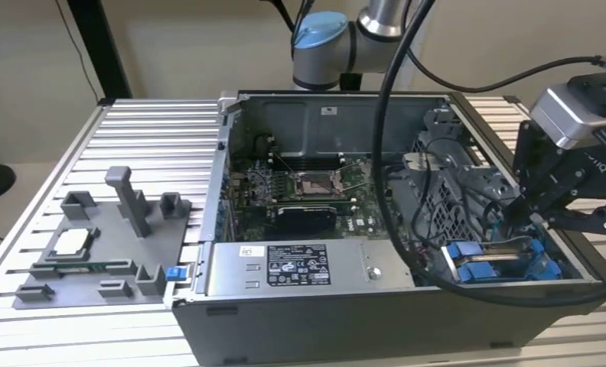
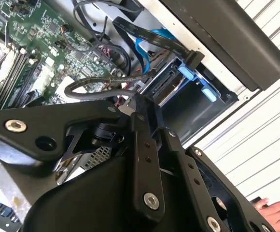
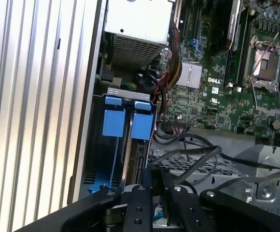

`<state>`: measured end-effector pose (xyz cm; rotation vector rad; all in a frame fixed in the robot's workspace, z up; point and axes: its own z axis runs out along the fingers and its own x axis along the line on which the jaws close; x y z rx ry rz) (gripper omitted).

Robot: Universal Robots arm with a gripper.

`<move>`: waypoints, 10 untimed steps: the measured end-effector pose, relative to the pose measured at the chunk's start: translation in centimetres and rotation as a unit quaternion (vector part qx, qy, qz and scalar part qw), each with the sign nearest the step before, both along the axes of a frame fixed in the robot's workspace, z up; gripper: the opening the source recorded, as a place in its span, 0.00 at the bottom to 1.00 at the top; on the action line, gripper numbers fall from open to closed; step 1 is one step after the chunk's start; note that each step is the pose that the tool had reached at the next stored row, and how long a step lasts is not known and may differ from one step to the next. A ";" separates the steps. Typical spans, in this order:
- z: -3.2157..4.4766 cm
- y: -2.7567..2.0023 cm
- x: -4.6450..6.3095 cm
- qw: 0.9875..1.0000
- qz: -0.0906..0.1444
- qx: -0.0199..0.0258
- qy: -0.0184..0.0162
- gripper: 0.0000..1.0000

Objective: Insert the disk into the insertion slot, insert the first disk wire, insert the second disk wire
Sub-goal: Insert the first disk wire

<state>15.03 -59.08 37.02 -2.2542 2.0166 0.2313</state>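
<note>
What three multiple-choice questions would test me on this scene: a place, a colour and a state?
1. Where in the exterior view is the gripper? A at its left; B in the middle; C at its right, by the insertion slot.
2. What colour are the slot's plastic rails? A red; B blue; C yellow.
3. How is the computer case? A open; B shut; C wrapped.
Key: 1 C, it hangs over the blue-railed bay; 2 B, bright blue in both wrist views; 3 A, the motherboard lies bare.
</note>
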 end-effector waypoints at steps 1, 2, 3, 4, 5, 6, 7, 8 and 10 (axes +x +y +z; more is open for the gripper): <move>-0.09 -0.02 0.0 1.000 -0.004 0.000 0.000 0.00; -0.17 -0.04 0.0 1.000 -0.008 0.000 0.000 0.00; -0.22 -0.04 0.0 1.000 -0.012 0.000 0.000 0.00; -0.22 -0.04 0.0 1.000 -0.013 0.000 0.000 0.00; -0.22 -0.04 0.0 1.000 -0.013 0.000 0.000 0.00; -0.22 -0.04 0.0 1.000 -0.013 0.000 0.000 0.00; -0.23 -0.05 0.0 1.000 -0.013 0.000 0.001 0.00; -0.24 -0.05 0.0 1.000 -0.013 0.000 0.001 0.00; -0.26 -0.05 0.0 1.000 -0.013 0.000 0.001 0.00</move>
